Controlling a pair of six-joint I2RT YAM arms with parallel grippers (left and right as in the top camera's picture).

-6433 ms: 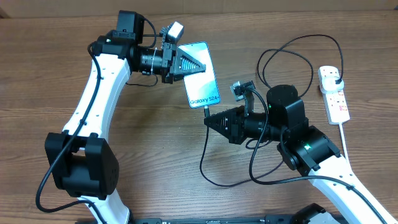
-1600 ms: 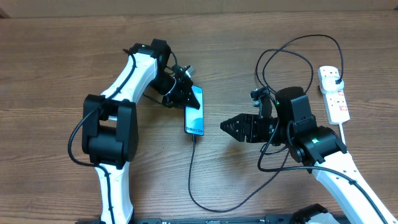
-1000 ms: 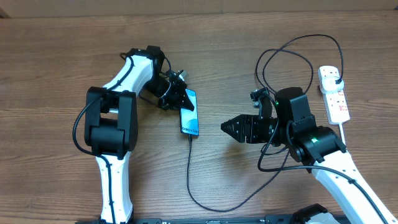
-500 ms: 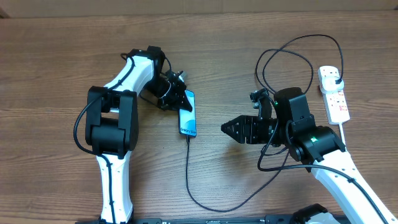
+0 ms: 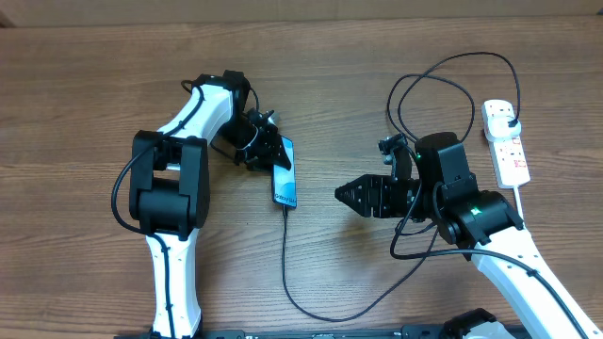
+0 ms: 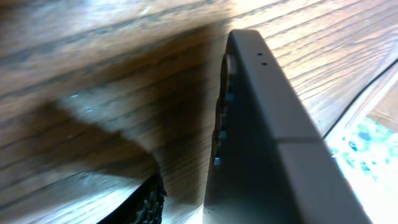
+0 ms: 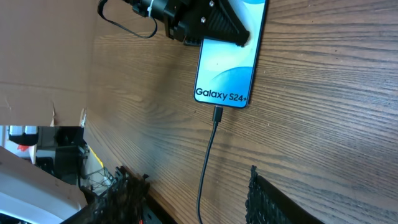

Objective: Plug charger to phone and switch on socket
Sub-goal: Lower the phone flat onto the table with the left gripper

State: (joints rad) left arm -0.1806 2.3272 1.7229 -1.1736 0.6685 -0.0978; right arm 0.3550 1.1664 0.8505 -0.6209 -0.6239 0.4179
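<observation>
The phone point(image 5: 285, 173) stands tilted on its long edge on the table, screen toward my right arm, and reads "Galaxy S24+" in the right wrist view point(image 7: 227, 68). The charger point(image 5: 286, 268) has its tip in the phone's lower end point(image 7: 217, 114). Its thin black cable loops across the table to a white plug in the white socket point(image 5: 508, 149). My left gripper point(image 5: 271, 154) is at the phone's upper part with its jaws apart. Wood shows between one finger point(image 6: 148, 200) and the phone's dark edge point(image 6: 267, 137). My right gripper point(image 5: 344, 195) hovers open and empty right of the phone.
The black cable point(image 5: 443, 71) makes wide loops above and below my right arm. The socket's white cord point(image 5: 520, 212) runs toward the front edge at far right. A cardboard wall point(image 5: 301, 11) borders the table's far side.
My left gripper's jaws have parted from the phone. The phone has come down onto the table. My right arm has moved lower and its gripper has opened.
</observation>
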